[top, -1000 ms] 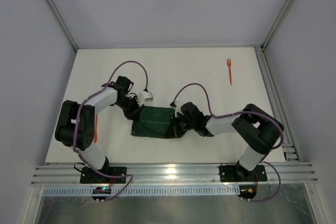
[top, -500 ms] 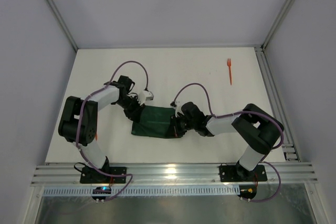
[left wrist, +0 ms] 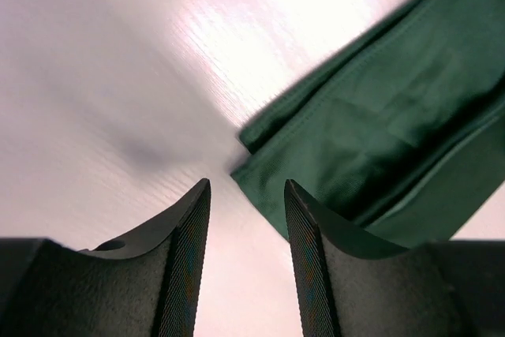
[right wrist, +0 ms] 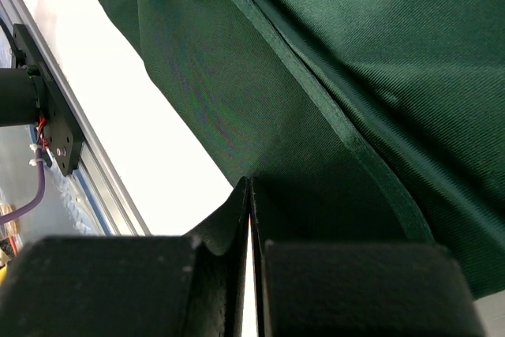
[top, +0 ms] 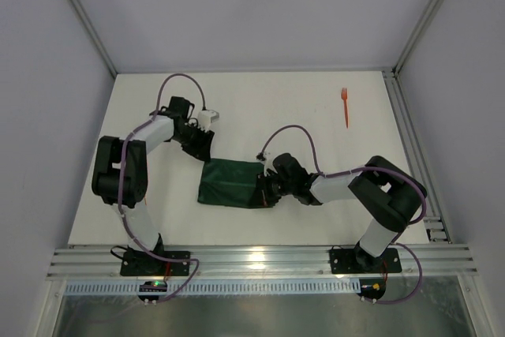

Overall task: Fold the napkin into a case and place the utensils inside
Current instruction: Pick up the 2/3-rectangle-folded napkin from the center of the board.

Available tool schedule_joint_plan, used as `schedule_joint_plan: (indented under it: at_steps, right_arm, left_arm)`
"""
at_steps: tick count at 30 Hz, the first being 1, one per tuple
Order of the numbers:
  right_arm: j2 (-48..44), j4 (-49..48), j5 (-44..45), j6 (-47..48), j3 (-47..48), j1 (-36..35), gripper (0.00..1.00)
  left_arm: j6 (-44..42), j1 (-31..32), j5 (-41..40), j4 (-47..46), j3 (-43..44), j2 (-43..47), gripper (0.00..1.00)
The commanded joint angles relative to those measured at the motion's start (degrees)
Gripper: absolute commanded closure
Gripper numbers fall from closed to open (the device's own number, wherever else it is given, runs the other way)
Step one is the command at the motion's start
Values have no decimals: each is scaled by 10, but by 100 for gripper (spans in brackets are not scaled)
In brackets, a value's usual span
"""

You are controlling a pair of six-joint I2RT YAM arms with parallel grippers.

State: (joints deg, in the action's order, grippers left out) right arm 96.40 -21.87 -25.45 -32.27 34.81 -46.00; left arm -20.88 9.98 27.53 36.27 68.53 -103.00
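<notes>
Left wrist view: we are seeing the left gripper (left wrist: 245, 187) standing partly open, holding nothing, just short of a corner of the folded napkin (left wrist: 379, 140). The right gripper (right wrist: 249, 187) is pressing shut at the cloth's edge, possibly pinching it. The orange fork (top: 345, 106) is lying well apart, far right.

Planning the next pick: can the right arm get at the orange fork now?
Probably not yet: the right gripper is shut on the napkin. Otherwise nothing stands between it and the fork.
</notes>
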Motion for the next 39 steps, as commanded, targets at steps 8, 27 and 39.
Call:
schedule_joint_plan:
  at_steps: [8, 27, 39]
  right_arm:
    - [6, -4, 2, 4, -11, 6, 96]
    - [9, -13, 3, 0, -15, 13, 96]
    - [11, -8, 9, -4, -18, 15, 96]
  left_arm:
    - [24, 33, -18, 2, 16, -73, 55]
    - [-23, 35, 43, 93, -3, -51, 90]
    - [-17, 35, 16, -4, -63, 82, 100]
